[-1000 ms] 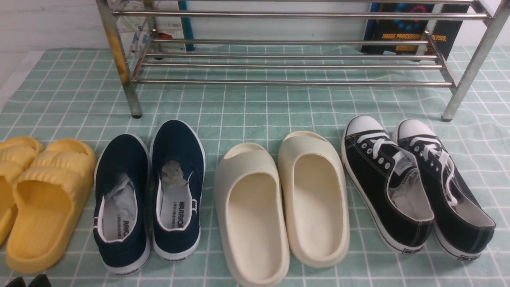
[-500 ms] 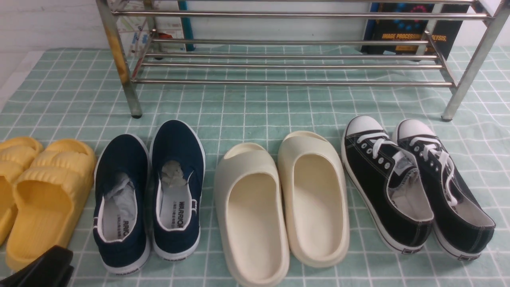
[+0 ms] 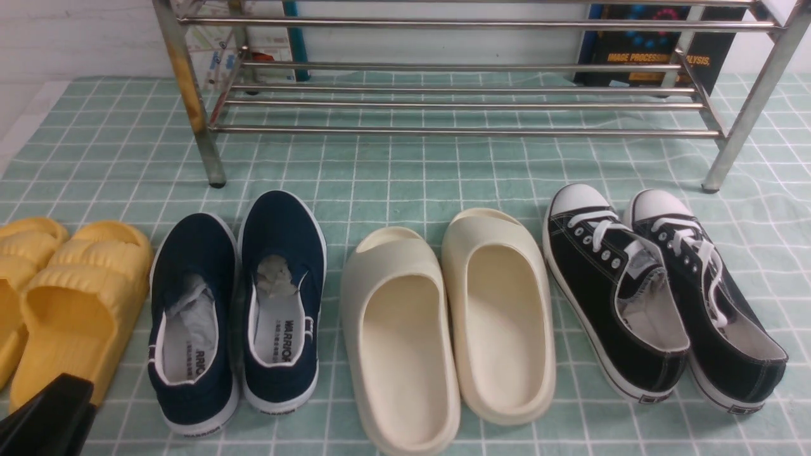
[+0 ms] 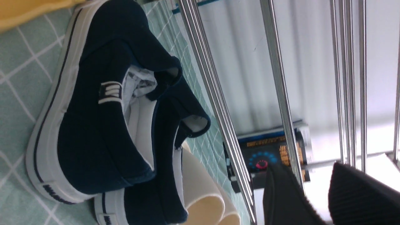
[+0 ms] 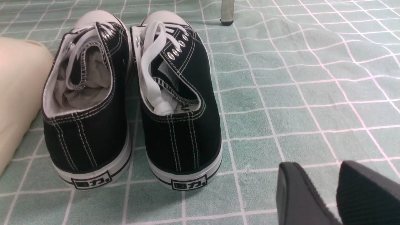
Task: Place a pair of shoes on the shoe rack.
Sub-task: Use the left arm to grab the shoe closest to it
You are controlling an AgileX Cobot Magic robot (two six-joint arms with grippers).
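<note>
- Sitting side by side on the green checked cloth (image 3: 393,183), the pair of blue shoes (image 3: 279,247) is on the robot's left side of the row.
- Their toes point at the shoe rack (image 3: 469,132) and their heels point back at the robot.
- The two blue shoes touch each other, and each has crumpled white paper stuffed inside.
- The shoe rack stands further back on the cloth, well apart from the blue shoes. Its left front leg has brown rust marks.
- Yellow slides (image 3: 76,297) lie just beside the blue shoes on the left.
- Cream slides (image 3: 396,342) lie just beside them on the right.
- Black lace-up sneakers (image 3: 608,285) with white toes come last on the right.
- The left gripper (image 4: 307,175) is raised at the near left corner, by the heel of a yellow slide. Its two black fingers have a gap between them and hold nothing.
- The right gripper (image 5: 331,200) is over bare cloth, near the heels of the black sneakers. Its fingers are apart too, with nothing between them.
- A dark book (image 3: 646,57) stands behind the rack.
</note>
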